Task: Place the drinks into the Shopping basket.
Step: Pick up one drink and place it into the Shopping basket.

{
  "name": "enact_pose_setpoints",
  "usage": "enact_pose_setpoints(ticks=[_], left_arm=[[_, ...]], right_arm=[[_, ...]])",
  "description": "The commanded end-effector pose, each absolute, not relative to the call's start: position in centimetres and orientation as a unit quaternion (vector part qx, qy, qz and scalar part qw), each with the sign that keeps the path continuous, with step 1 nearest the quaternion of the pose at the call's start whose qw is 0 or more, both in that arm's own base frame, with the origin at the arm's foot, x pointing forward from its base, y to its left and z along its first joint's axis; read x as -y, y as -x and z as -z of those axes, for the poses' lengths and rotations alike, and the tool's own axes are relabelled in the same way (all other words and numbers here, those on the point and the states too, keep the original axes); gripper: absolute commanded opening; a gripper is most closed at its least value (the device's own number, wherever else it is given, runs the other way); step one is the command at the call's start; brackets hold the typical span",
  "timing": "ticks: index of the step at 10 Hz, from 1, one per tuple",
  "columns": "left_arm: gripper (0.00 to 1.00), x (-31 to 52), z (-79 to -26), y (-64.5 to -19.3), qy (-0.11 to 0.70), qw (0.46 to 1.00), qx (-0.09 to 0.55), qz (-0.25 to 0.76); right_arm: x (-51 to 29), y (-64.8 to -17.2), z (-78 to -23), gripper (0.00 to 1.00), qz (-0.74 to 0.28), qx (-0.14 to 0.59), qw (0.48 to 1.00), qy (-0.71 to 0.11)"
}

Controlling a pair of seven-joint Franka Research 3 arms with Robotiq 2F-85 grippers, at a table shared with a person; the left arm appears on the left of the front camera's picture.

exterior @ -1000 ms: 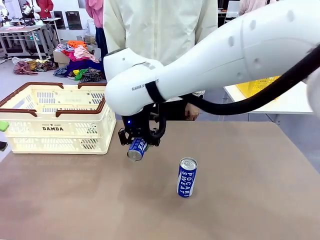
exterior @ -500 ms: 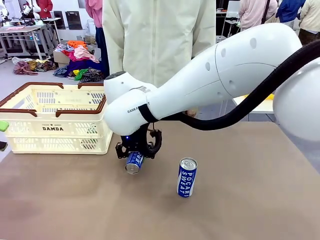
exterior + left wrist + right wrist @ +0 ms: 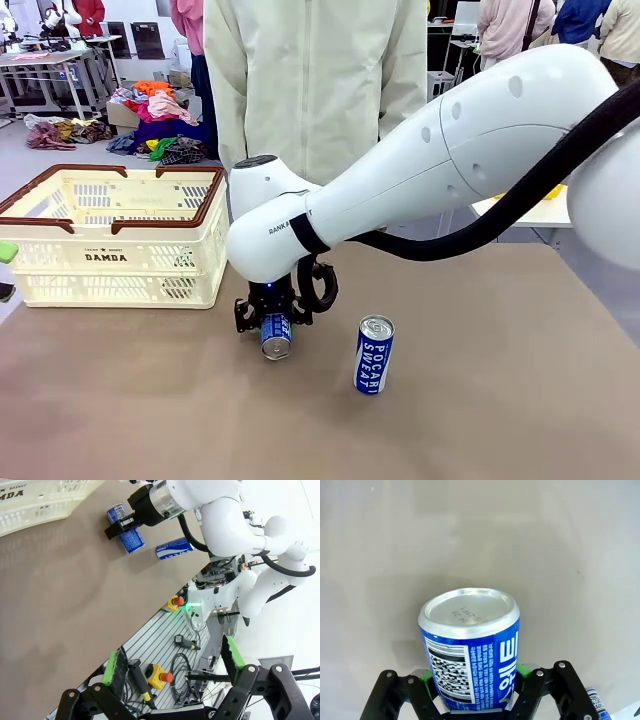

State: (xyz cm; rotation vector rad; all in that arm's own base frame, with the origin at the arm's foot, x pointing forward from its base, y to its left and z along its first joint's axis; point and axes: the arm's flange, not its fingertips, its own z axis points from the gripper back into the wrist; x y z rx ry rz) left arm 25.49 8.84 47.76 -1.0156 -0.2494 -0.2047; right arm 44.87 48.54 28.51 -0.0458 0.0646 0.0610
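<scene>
The right arm (image 3: 470,140) reaches in from frame right, wrist bent down at centre. The right fingers (image 3: 246,317) clamp a blue can (image 3: 276,337) near the counter (image 3: 480,400). A second can (image 3: 374,354) stands just right of it. The Shopping basket (image 3: 110,258) is at left. The left fingers (image 3: 114,664) are spread wide.

3 views share can (image 3: 276,335) (right wrist nearest).

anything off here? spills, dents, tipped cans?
Nothing spilled or dented that I can see. The right gripper is shut on a blue can, held tilted and low over the table, outside the Shopping basket. The other blue can stands upright on the table. Left gripper is open.
</scene>
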Motion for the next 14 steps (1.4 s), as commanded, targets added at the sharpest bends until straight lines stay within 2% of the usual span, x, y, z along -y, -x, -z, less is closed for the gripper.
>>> enact_pose_setpoints(ticks=[1, 5, 7, 10, 12, 14], left_arm=[[1.00, -8.9, -48.0, -25.3, 0.488, 0.859, 0.118, 0.095], [1.00, -8.9, -48.0, -25.3, 0.488, 0.859, 0.118, 0.095], [1.00, -8.9, -48.0, -25.3, 0.488, 0.859, 0.118, 0.095], [1.00, -8.9, -48.0, -25.3, 0.488, 0.859, 0.118, 0.095], [1.00, -8.9, -48.0, -25.3, 0.488, 0.859, 0.118, 0.095], [1.00, -8.9, -48.0, -25.3, 0.488, 0.859, 0.118, 0.095]], right_arm=[[-47.4, -44.4, -29.4, 0.99, -0.031, -0.032, 0.999, 0.009], [-47.0, -44.7, -30.5, 1.00, -0.023, -0.021, 0.999, 0.008], [-45.2, -45.4, -34.7, 1.00, -0.015, 0.005, 1.000, -0.004], [-38.5, -45.4, -47.1, 1.00, -0.012, 0.029, 0.995, -0.093], [-31.0, -44.5, -53.5, 1.00, -0.007, 0.013, 0.990, -0.143], [-19.5, -42.7, -57.4, 1.00, -0.020, -0.014, 0.953, -0.302]])
